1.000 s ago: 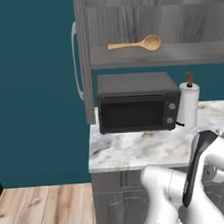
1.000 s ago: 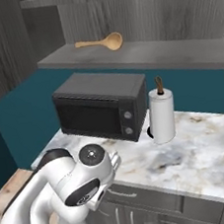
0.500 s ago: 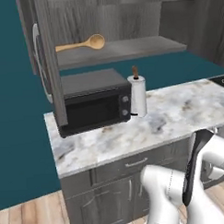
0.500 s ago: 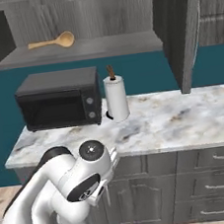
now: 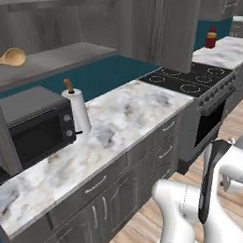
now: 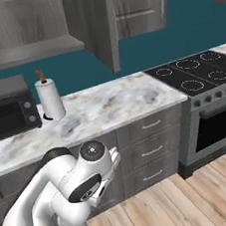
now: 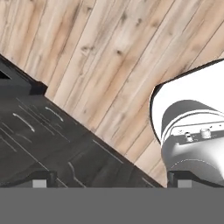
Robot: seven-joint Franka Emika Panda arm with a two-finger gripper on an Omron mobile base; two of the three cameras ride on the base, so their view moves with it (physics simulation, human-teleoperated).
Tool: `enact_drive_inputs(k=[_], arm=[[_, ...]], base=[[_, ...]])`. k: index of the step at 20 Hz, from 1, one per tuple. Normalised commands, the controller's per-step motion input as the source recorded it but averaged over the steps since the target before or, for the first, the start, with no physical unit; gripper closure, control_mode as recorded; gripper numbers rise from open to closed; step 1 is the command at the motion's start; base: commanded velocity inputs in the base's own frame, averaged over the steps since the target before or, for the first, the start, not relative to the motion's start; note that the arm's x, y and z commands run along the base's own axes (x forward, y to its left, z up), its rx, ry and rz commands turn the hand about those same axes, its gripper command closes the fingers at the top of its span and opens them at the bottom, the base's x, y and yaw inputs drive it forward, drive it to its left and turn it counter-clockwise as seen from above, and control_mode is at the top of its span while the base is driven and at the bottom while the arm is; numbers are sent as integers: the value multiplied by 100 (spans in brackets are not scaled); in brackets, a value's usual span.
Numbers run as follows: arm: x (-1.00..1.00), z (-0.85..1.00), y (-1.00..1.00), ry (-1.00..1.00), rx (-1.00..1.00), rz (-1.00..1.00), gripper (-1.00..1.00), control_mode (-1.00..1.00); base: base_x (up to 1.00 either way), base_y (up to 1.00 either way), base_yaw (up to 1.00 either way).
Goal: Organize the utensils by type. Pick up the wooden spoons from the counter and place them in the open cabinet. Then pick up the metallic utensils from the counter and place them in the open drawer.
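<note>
At far left, a wooden spoon (image 5: 9,57) lies on the open cabinet's shelf (image 5: 55,59), above the microwave (image 5: 31,125) and paper towel roll (image 5: 79,111) on the counter (image 5: 128,113). The gripper (image 7: 111,183), spread wide and empty, points floorward; better to stop square before reaching. The base has driven rightward, bringing the stove (image 5: 192,80) into view.

A teal wall (image 6: 194,20) is seen behind the kitchen run. Pale wood plank flooring (image 6: 196,200) is laid in front of dark grey floor cabinets (image 6: 149,150) fitted with silver pulls. A black stove (image 6: 209,108) with ringed burners is set at the right end. A black microwave (image 5: 31,127) and a white paper towel roll (image 5: 79,111) are placed side by side.
</note>
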Motion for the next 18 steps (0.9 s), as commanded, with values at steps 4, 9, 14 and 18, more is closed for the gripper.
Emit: enact_drive_inputs(k=[4, 9, 14, 18], arm=[[0, 0, 0, 0, 0, 0, -100, 100], [0, 0, 0, 0, 0, 0, -100, 100], [0, 0, 0, 0, 0, 0, -100, 100], [0, 0, 0, 0, 0, 0, -100, 100]], base=[[-36, 0, -73], [-34, 0, -72], [-28, 0, -70], [-22, 0, -67]])
